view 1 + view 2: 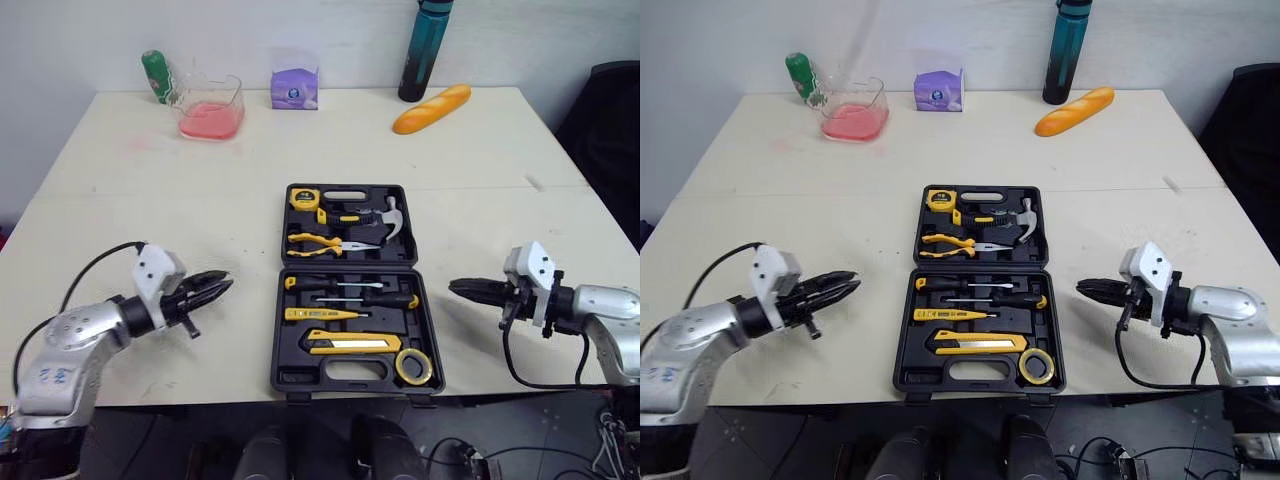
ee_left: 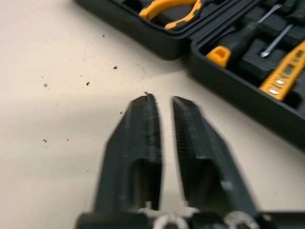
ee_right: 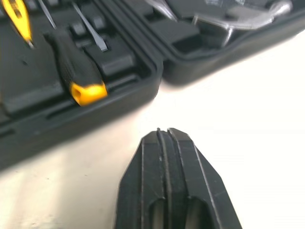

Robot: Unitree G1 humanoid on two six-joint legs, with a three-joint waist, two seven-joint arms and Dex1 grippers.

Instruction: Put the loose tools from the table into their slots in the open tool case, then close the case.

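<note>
Black plastic, the tool case (image 1: 350, 268) lies open flat at the centre of the frame on the pale table (image 1: 150, 200), its two halves side by side from upper to lower. The upper half holds a yellow tape measure (image 1: 303, 197), a hammer (image 1: 392, 215) and yellow-handled pliers (image 1: 320, 241). The lower half holds two screwdrivers (image 1: 350, 286), a yellow utility knife (image 1: 352, 344) and a roll of yellow tape (image 1: 413, 365) at its lower right corner. All of these sit in recesses of the case.

At the left of the frame the left gripper (image 1: 226, 283) hangs low over bare table and points toward the case, apart from it. Its fingers (image 2: 143, 138) stand a narrow gap apart and hold nothing. At the right, the right gripper (image 1: 455, 288) points toward the case's right edge, near it but not touching. Its fingers (image 3: 186, 171) are pressed together — empty.

Along the upper edge of the table stand a green bottle (image 1: 157, 77), a clear container (image 1: 212, 108) with pink contents, a purple packet (image 1: 295, 88), a dark teal bottle (image 1: 425, 50) and a loaf of bread (image 1: 432, 108) — all well apart from the case.
</note>
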